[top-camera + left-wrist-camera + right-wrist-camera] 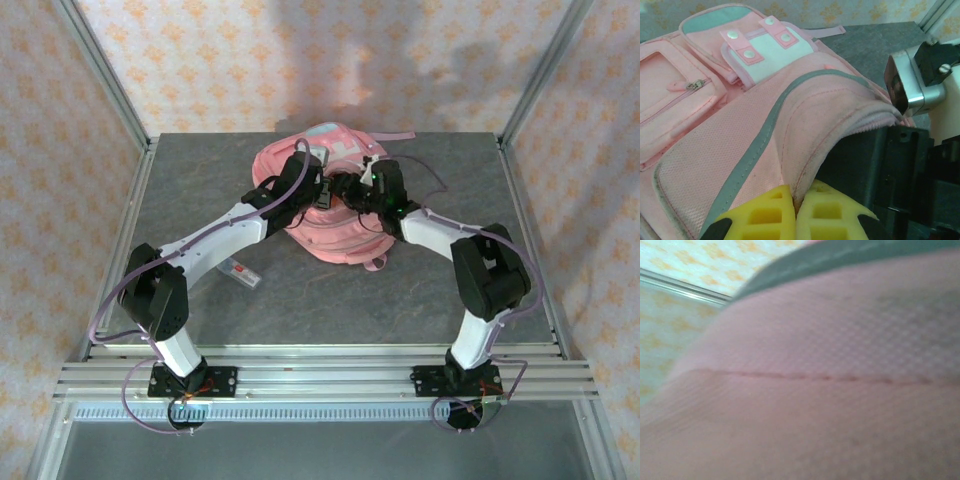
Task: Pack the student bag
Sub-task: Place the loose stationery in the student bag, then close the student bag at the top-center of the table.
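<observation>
high rear overview, wrist cameras against bag point(340, 245)

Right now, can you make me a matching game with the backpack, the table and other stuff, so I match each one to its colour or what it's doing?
Things:
1. student bag
2. left end effector
3. table
4. small clear item

Matches:
a. grey
b. shut on a fold of bag fabric
c. pink
d. lying on the table, apart from the bag

Pairs: 1-c, 2-b, 3-a, 4-d
</observation>
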